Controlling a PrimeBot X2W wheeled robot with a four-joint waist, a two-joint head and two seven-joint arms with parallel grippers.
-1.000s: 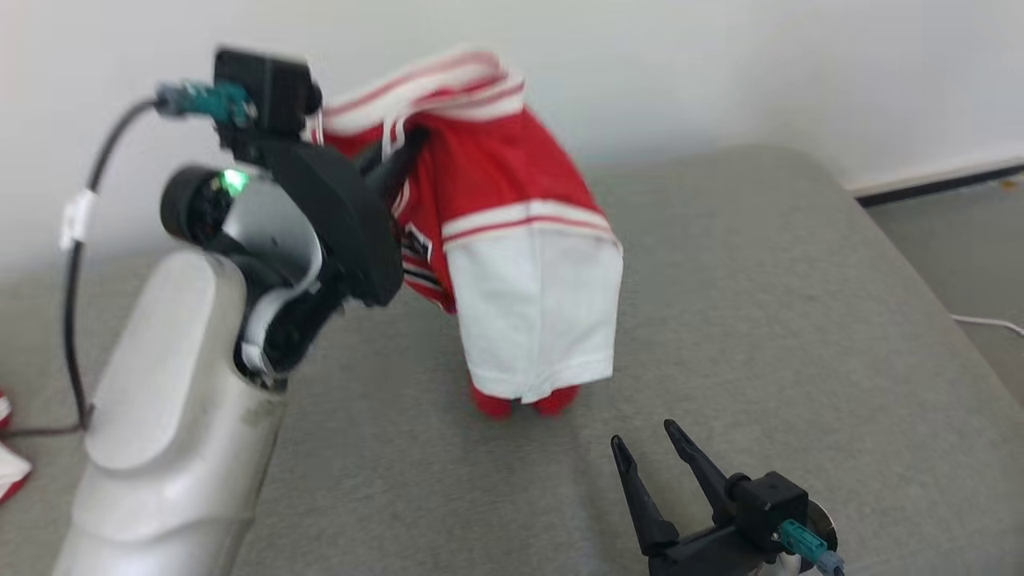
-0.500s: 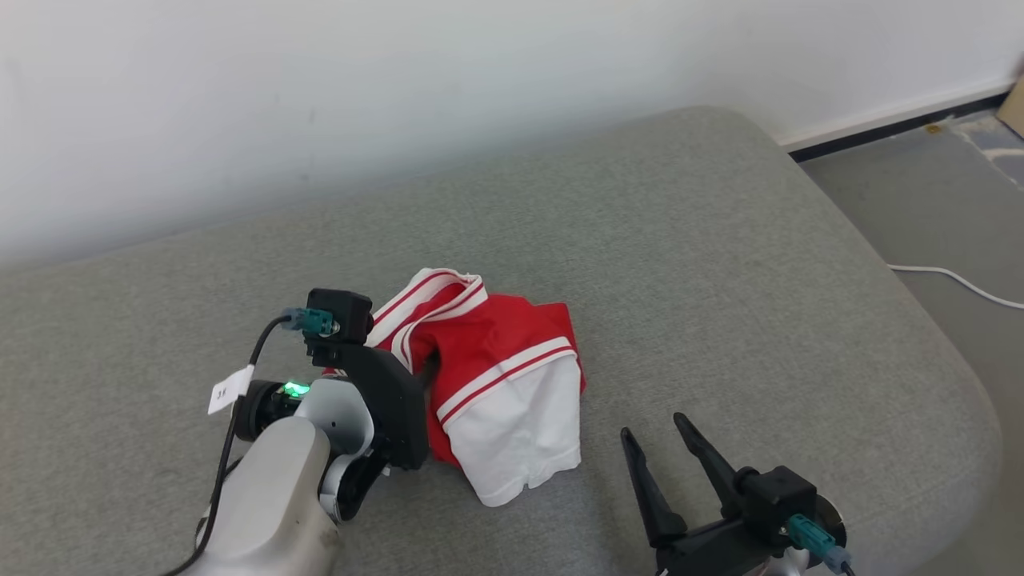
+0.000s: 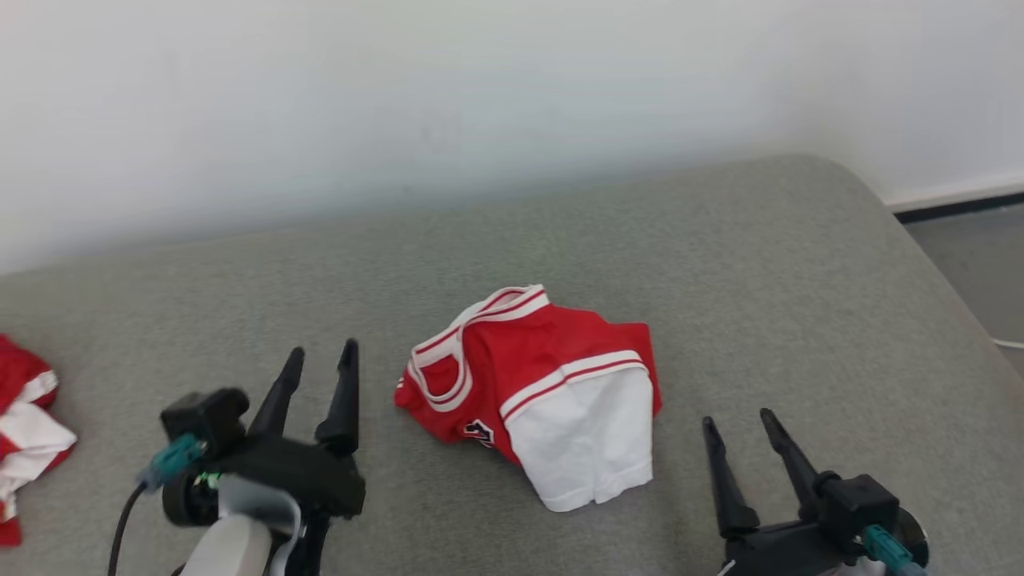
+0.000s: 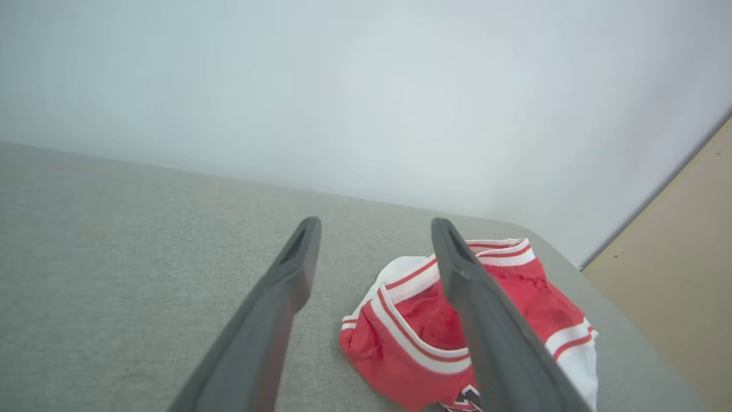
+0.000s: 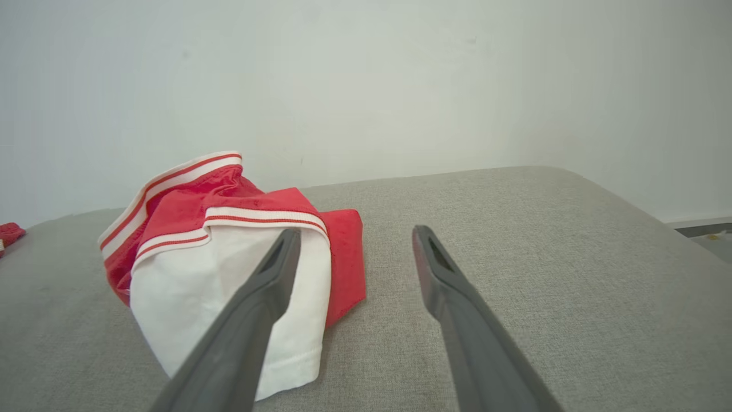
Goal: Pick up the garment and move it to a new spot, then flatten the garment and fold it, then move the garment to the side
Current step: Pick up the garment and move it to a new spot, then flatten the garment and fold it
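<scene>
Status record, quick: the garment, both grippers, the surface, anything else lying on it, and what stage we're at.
garment: red and white, crumpled in a heap on the cushion, held by nothing
left gripper: open, to the garment's left, apart from it
right gripper: open, to the garment's right and nearer the robot, apart from it
cushion: grey, against a pale wall
cloth: a second red and white piece at the far left
stage: flattening not yet done

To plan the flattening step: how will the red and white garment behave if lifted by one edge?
Probably floppy: the garment lies crumpled in soft folds on the grey cushion, so it would droop from the pinched point. It looks thin, so probably light. The cushion's texture should keep it from sliding.
</scene>
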